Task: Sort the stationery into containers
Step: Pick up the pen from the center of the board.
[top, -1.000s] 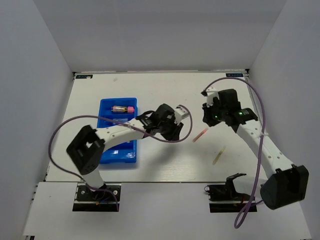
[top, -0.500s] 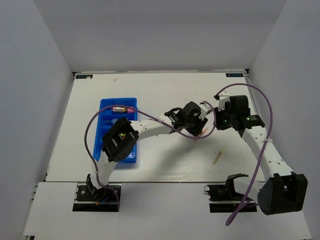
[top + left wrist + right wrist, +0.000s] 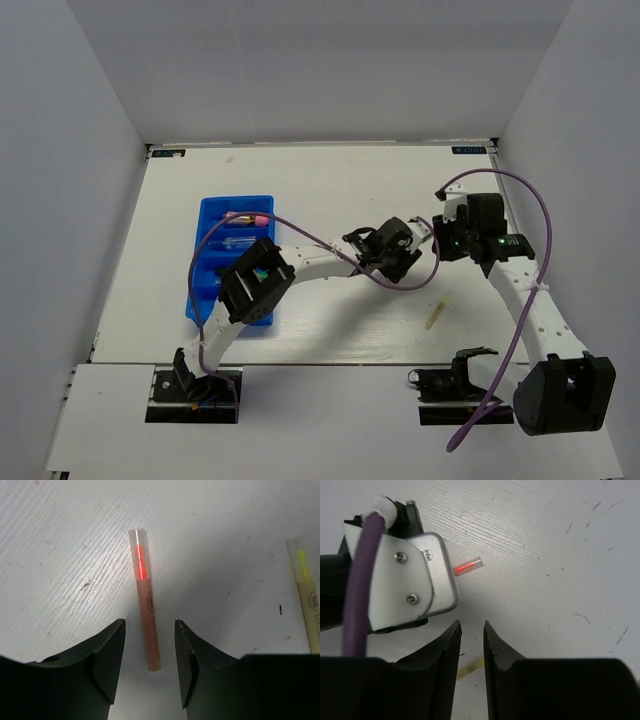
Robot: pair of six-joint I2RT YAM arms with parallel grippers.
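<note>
**Left arm crosses to the pink stick as the right arm gives way**

Overhead view: within the last second the left arm has swung away from the blue tray (image 3: 207, 300) and reached across the tabletop (image 3: 330, 180) to the centre-right. The right arm, which had been hovering over that spot, has pulled back toward its own side.

Left wrist view: the left end effector (image 3: 150, 625) stands spread, its two fingers on either side of the lower half of the pink stick (image 3: 145, 590). The stick lies flat on the tabletop, with a gap showing at each finger. Whether the fingertips have reached the surface cannot be judged from this angle.

Right wrist view: the right end effector (image 3: 472, 625), pressed together a second ago, is now slightly parted and empty.

The beige stick (image 3: 438, 312) lies well apart, nearer the arm bases. A pink-ended marker (image 3: 247, 217) already rests in the far end of the tray.

Interpretation: the pick appears to have passed to the left arm, which sits on the tray's side. The step in hand is closing on the pink stick, and two loose sticks remain to be sorted.
</note>
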